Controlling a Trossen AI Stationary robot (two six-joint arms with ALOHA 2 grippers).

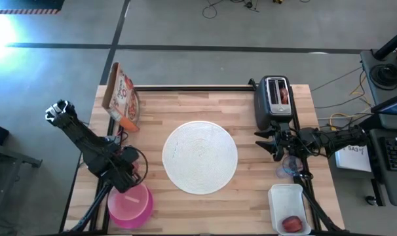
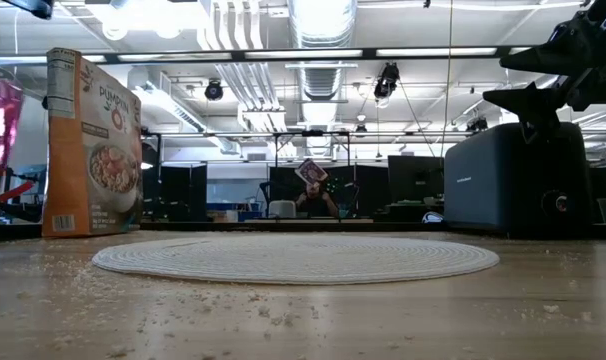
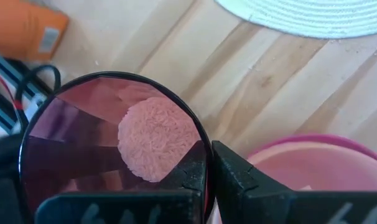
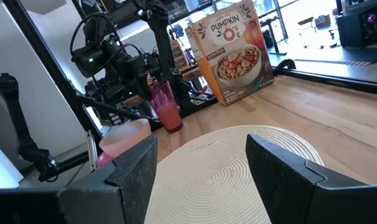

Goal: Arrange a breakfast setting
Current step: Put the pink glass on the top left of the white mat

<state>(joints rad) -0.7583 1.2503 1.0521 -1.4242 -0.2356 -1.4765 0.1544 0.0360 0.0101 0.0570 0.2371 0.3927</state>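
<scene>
The large round white placemat (image 1: 200, 157) lies flat mid-table and also shows in the right wrist view (image 4: 238, 168). My left gripper (image 1: 128, 169) is at the near left, shut on the pink translucent tumbler (image 3: 107, 155), which also shows upright in the right wrist view (image 4: 167, 106). Beside it stands the magenta bowl (image 1: 130, 204), with the peach bowl (image 3: 300, 174) apparently nested inside. My right gripper (image 4: 202, 149) is open and empty above the table, between the placemat's right edge and the toaster (image 1: 275, 98). The clear cup (image 1: 291, 167) stands just near of it. The small red fruit (image 1: 291, 223) lies in the white tub (image 1: 289, 196). The spoon does not show. My left gripper pinches the tumbler's wall at the rim (image 3: 204, 146), on the side toward the bowl. One finger (image 3: 188, 177) is inside the tumbler and one (image 3: 238, 177) outside. The fingers come from above, pointing down. The tumbler is upright; whether its base rests on the table I cannot tell.
A cereal box (image 1: 122, 95) stands at the far left. The toaster holds something reddish in one slot (image 1: 283, 95). Crumbs are scattered on the wood near the front edge (image 2: 283, 310).
</scene>
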